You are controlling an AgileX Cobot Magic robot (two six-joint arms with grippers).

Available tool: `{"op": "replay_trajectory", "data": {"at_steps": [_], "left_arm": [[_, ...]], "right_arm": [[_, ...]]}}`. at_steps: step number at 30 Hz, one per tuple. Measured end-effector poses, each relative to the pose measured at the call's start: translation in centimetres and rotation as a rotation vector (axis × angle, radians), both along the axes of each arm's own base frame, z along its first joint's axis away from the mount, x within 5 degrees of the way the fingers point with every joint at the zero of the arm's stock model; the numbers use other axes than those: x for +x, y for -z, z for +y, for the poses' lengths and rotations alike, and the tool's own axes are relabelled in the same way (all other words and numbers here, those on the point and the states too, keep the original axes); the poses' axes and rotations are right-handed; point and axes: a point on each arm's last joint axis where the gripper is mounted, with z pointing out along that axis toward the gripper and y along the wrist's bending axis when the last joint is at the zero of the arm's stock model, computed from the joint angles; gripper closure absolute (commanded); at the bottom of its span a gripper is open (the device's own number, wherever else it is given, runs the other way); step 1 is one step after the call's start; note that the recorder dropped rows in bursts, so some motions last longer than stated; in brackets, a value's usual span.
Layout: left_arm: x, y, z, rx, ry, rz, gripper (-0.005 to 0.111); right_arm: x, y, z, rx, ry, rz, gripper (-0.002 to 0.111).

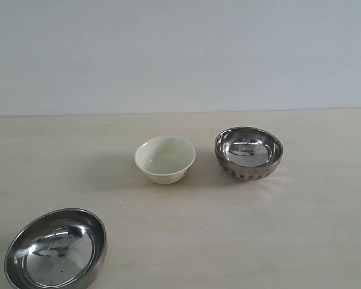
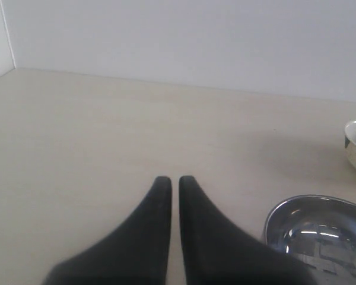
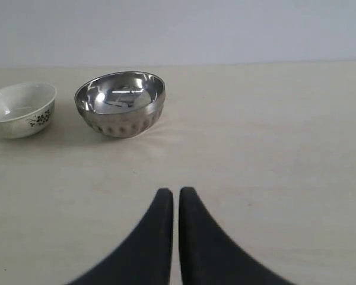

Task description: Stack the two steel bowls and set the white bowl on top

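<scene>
Since the smooth steel bowl [image 2: 320, 237] lies just beside our left gripper [image 2: 174, 178], we would lead with that arm, our left and right gripper [image 3: 175, 190] both pressed together, empty.

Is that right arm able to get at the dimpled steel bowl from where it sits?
Probably yes. Only bare table lies between the right arm's fingers and the dimpled steel bowl, and the white bowl stands beside it, apart, not in the path.
</scene>
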Motion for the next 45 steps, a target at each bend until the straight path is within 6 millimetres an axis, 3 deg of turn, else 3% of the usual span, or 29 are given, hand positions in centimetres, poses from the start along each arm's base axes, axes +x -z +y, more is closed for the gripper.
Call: {"op": "replay_trajectory", "data": {"at_steps": [4, 11, 16, 29, 36, 39, 45], "left_arm": [[0.0, 0.0, 0.0, 0.0, 0.0, 0.0, 0.102], [0.0, 0.0, 0.0, 0.0, 0.0, 0.0, 0.102], [0.0, 0.0, 0.0, 0.0, 0.0, 0.0, 0.102], [0.0, 0.0, 0.0, 0.0, 0.0, 0.0, 0.102], [0.0, 0.0, 0.0, 0.0, 0.0, 0.0, 0.102], [0.0, 0.0, 0.0, 0.0, 0.0, 0.0, 0.102], [0.0, 0.0, 0.0, 0.0, 0.0, 0.0, 0.102]], "right_arm": [[0.0, -0.1, 0.0, 0.034, 0.005, -0.006, 0.108], [0.0, -0.3, 0.4, 0.421, 0.048, 0.048, 0.108], [0.0, -0.5, 0.5, 0.521, 0.06, 0.046, 0.108], [0.2, -3.1, 0.0, 0.697, 0.048, -0.214, 0.108], [0.0, -4.6, -0.4, 0.944, 0.023, -0.343, 0.108], [-0.2, -5.2, -0.2, 0.901, -0.017, -0.388, 0.108], [-1.6, -10.1, 0.4, 0.735, -0.134, -0.51, 0.108]]}}
